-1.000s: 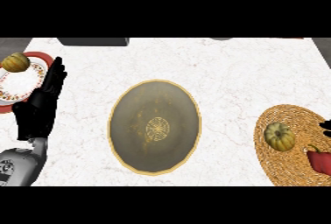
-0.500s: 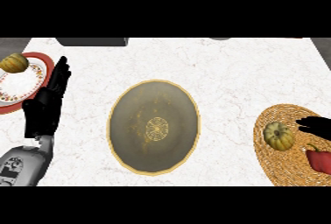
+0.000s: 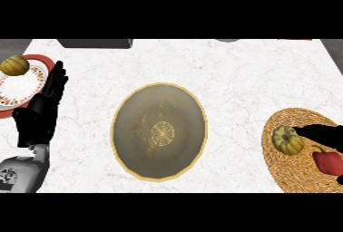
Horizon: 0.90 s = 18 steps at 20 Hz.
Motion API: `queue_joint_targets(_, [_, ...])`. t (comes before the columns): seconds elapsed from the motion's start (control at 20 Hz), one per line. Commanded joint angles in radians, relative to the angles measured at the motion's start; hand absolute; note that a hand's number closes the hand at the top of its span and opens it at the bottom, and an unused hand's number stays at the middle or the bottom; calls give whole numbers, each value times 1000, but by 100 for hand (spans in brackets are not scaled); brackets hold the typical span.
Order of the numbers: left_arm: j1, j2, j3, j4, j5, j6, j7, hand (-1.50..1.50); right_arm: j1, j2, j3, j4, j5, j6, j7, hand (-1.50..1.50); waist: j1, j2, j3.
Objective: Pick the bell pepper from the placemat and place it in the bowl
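Note:
A red bell pepper (image 3: 328,162) lies on the woven placemat (image 3: 295,174) at the right edge. Just left of it on the mat sits a ribbed yellow-green vegetable (image 3: 286,139). My right hand (image 3: 323,134) comes in from the right edge above the pepper, its straight fingers pointing left and ending beside the yellow-green vegetable; it holds nothing. The gold-rimmed olive bowl (image 3: 127,136) stands in the middle of the counter. My left hand (image 3: 41,113) rests open at the left, fingers up.
A red-rimmed patterned plate (image 3: 20,90) with a yellow-brown ribbed vegetable (image 3: 14,65) on it sits at the far left, partly behind my left hand. A dark object (image 3: 94,43) lies along the counter's back edge.
My right hand has come further into view from the right edge, moving left over the placemat. The left hand has hardly shifted.

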Motion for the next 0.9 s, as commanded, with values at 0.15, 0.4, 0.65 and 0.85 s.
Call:
queue_joint_targets(0.15, [-44, -44, -2, -10, -52, 9, 50, 0, -51, 32, -9, 54, 69, -55, -137, 150, -2, 2, 2])
queue_joint_targets(0.4, [-11, -35, 38, 23, -42, -33, -8, 0, -30, 62, -26, 68, 60, -82, -169, 150, -4, 2, 2])
queue_joint_targets(0.65, [-43, -47, 40, 29, -45, -47, 36, 0, -4, 56, -42, 71, 35, -117, -236, 150, -7, 2, 2])
queue_joint_targets(0.85, [16, -52, 16, -17, -65, -19, 35, 0, 61, 347, 124, -175, 63, -77, 182, 150, -13, -22, -10])
